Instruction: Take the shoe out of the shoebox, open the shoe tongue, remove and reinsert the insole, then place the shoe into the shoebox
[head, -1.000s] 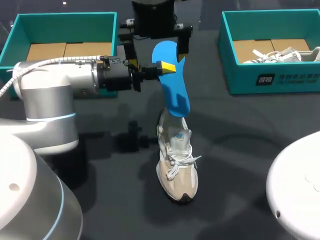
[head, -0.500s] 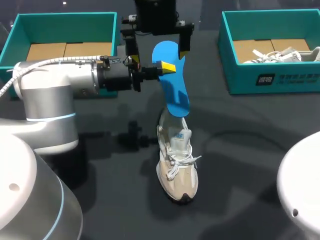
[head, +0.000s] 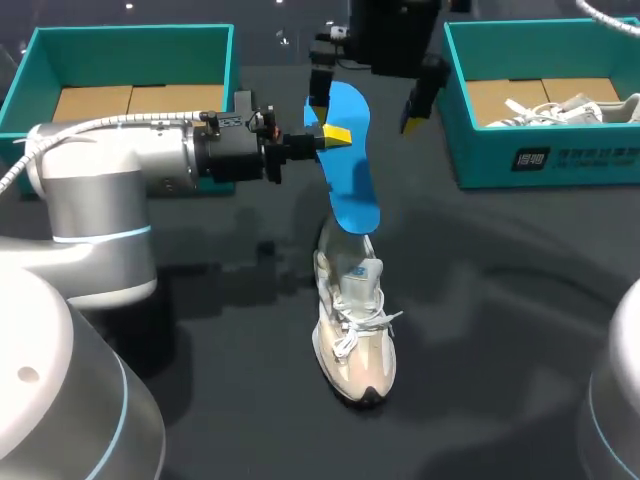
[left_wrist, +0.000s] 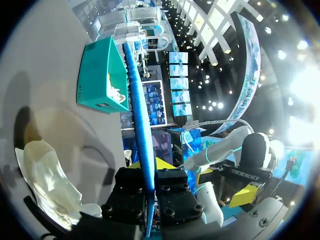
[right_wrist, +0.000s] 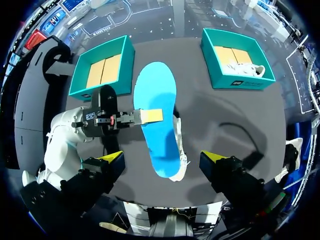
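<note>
Off rightward goes the right gripper (head: 366, 108), jaws wide; left gripper (head: 330, 135) pins the blue insole (head: 350, 175) over the shoe (head: 355, 320) on the dark table (head: 480, 300), seen edge-on in its own wrist view.

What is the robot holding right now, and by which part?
The left gripper pinches the blue insole at one long side edge. The right gripper hangs open above it, holding nothing.

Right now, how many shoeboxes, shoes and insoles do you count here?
Teal open-topped shoeboxes: 2, one left, one right.
Lace-up sneakers: 2, a beige one on the black table at, a white one in the right box.
Flat blue insole: 1, clamped in the left gripper.
Total: 5.
</note>
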